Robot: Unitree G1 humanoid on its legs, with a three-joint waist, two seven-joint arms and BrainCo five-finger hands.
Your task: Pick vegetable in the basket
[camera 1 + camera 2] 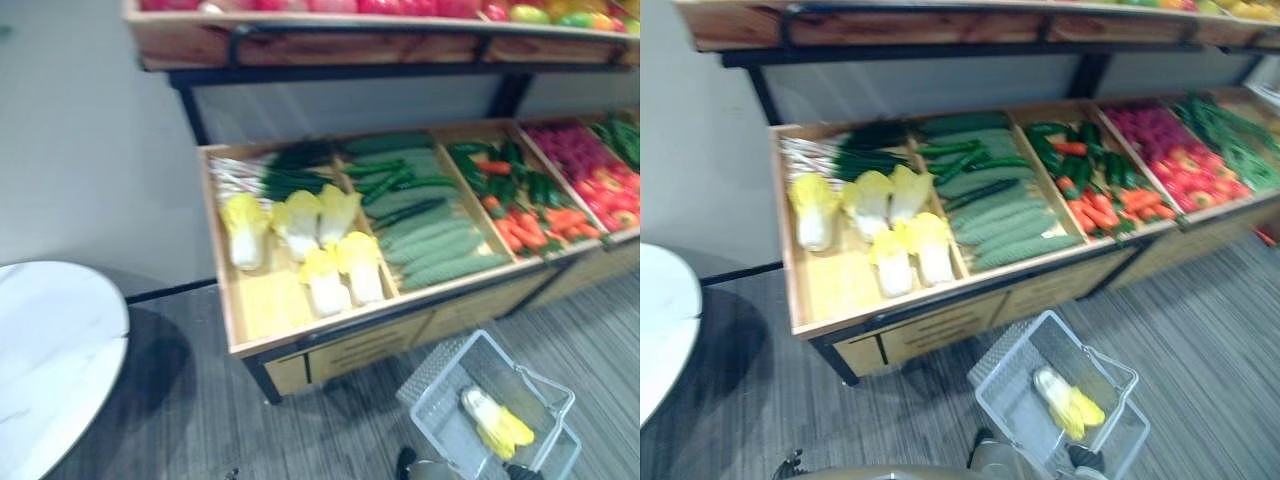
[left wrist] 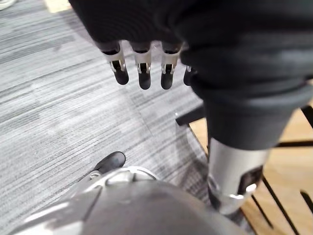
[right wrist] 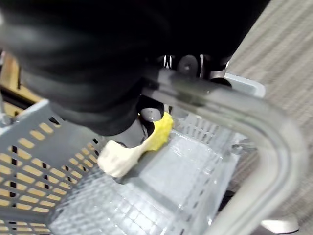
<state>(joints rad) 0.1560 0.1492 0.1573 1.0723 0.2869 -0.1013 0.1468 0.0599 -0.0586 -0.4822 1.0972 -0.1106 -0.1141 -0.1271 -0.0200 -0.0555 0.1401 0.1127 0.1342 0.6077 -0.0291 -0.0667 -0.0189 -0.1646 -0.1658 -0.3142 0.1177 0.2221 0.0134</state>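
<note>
— Where does the vegetable lie at this moment?

— One white-stalked, yellow-leaved napa cabbage (image 1: 495, 420) already lies in the grey perforated plastic basket (image 1: 432, 378). It sits slantwise on the basket's floor, with its stalk toward the wooden produce counter (image 1: 350, 345) and its leaves toward the robot.

— What carries the basket?

— The right robot hand (image 3: 88, 83) sits directly over the basket's grey metal handle (image 3: 234, 115). Its grip is hidden under the dark cover, so one cannot tell whether it is closed on the handle.

— And the other?

— The left robot hand (image 2: 142, 73) hangs low over the grey carpet floor (image 2: 58, 98). Its fingers (image 2: 166, 73) are straight and relaxed and hold nothing.

— What would a further pick turn on?

— The other napa cabbages (image 1: 330, 250) lie in the counter's leftmost compartment, ahead of the robot and up-left of the basket. Their long axes run front to back, stalks nearest. That is the left robot hand's side, so it looks the nearer one. It would need to rise well above where it hangs and close across a stalk. Pale green bitter melons mostly fill the next compartment rightward.
</note>
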